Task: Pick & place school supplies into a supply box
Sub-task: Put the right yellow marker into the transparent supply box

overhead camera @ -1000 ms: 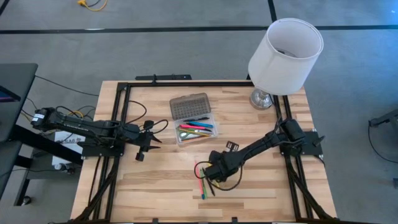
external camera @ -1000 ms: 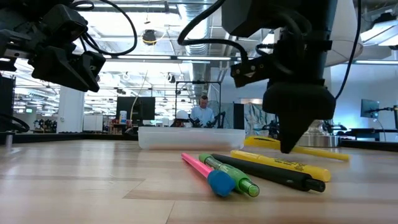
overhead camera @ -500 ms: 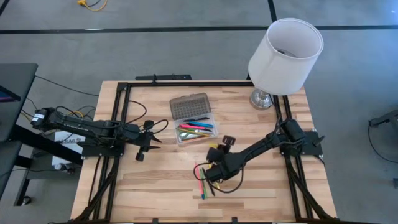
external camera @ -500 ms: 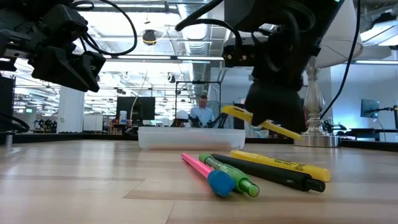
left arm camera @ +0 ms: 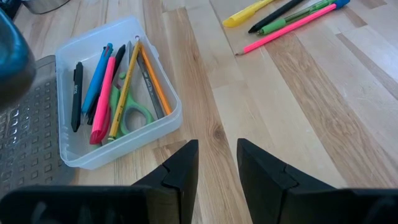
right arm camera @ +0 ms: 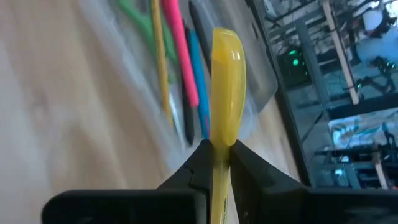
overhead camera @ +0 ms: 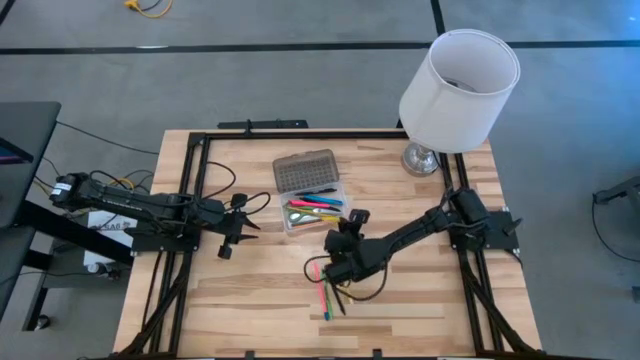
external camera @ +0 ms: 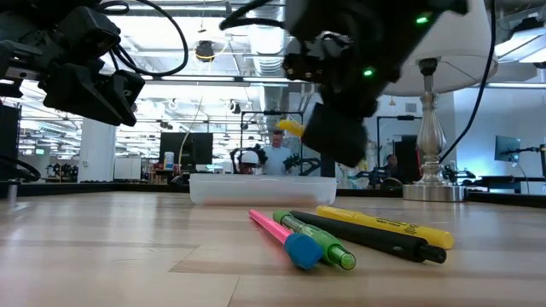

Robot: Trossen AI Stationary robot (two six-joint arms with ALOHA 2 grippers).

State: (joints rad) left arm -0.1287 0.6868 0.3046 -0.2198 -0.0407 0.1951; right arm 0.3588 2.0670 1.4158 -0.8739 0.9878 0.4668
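Note:
The supply box [overhead camera: 316,213] is a clear case with its ribbed lid [overhead camera: 305,170] open on the far side; pens and green-handled scissors [left arm camera: 127,118] lie inside. Several pens [overhead camera: 328,293] lie loose near the front: pink [external camera: 275,228], green, black and yellow [external camera: 384,223]. My right gripper [overhead camera: 338,246] hangs between this pile and the box [external camera: 263,188], shut on a yellow pen [external camera: 290,128]. My left gripper [left arm camera: 217,163] waits open at the table's left [overhead camera: 227,243], above the wood and clear of the box [left arm camera: 112,93]. My right gripper pinches the yellow pen's barrel [right arm camera: 216,155] between its two fingers. The pen runs along the fingers and its rounded end [right arm camera: 227,74] sticks out well past the tips, toward the box. The pen is lifted clear of the table.
A white lamp [overhead camera: 458,88] stands at the far right corner, its metal foot [external camera: 424,183] on the table. Black frame rails run along the left, right and far edges. Bare wood lies between the box and the loose pens.
My right gripper pointed down at the yellow pen on the table beside the pile. It has since lifted that pen clear, turned its wrist up from pointing down, and swung toward the far edge and the box. The loose pens have stayed put.

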